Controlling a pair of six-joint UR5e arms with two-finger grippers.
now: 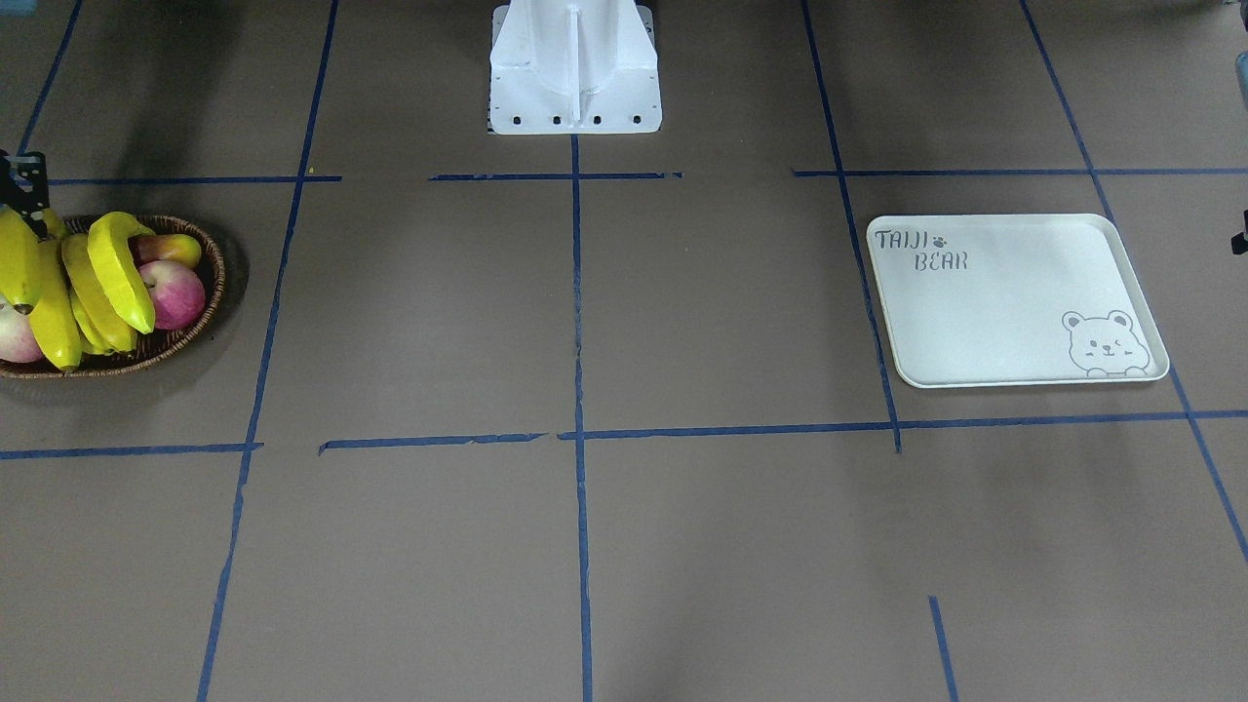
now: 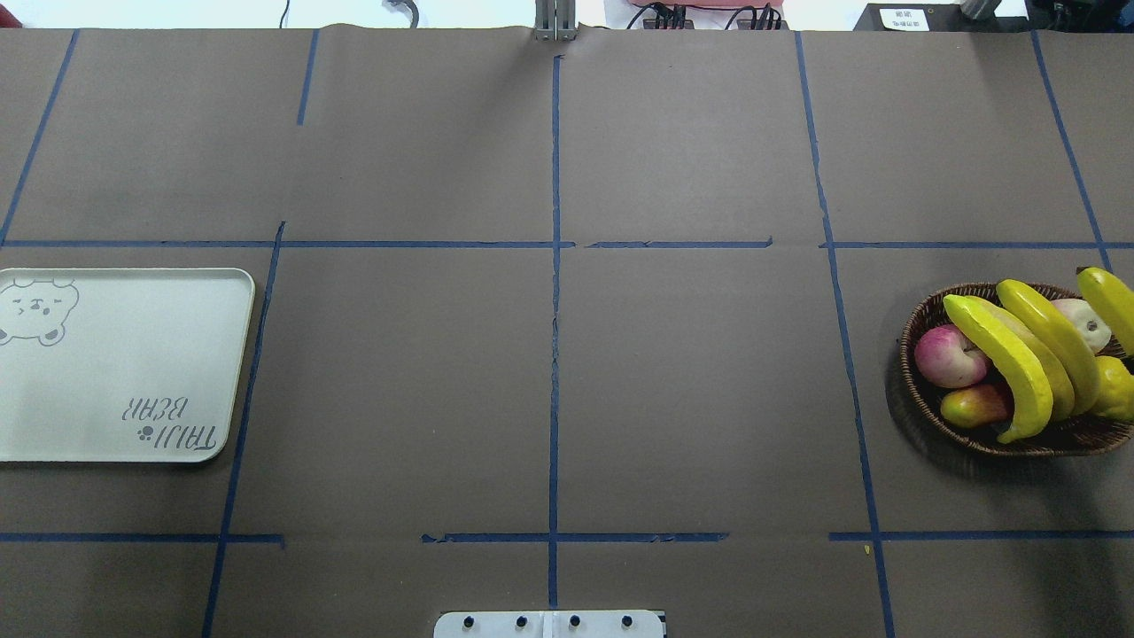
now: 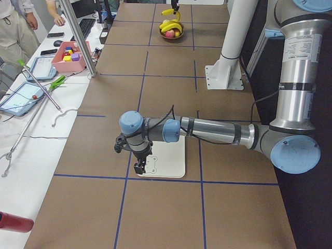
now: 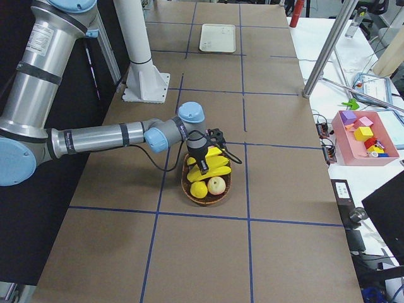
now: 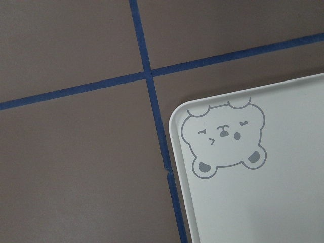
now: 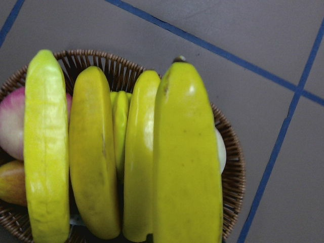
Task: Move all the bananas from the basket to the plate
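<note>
The dark wicker basket (image 1: 200,322) stands at the table's end on my right side. Three yellow bananas (image 1: 117,268) lie across it. My right gripper (image 1: 29,210) hangs over it, shut on one more banana (image 1: 15,258) that is raised above the others. Several bananas show in the right wrist view (image 6: 187,157). The white plate (image 1: 1014,302) with the bear face lies bare at the other end. My left gripper (image 3: 140,167) hovers over the plate's bear corner (image 5: 223,136). I cannot tell whether it is open or shut.
Pink apples (image 1: 175,292), a pale pear (image 4: 216,185) and a round yellow fruit (image 4: 199,189) share the basket. The white robot base (image 1: 575,68) sits mid-table. A side bench holds a pink box of blocks (image 3: 72,54); a person (image 3: 15,26) stands there.
</note>
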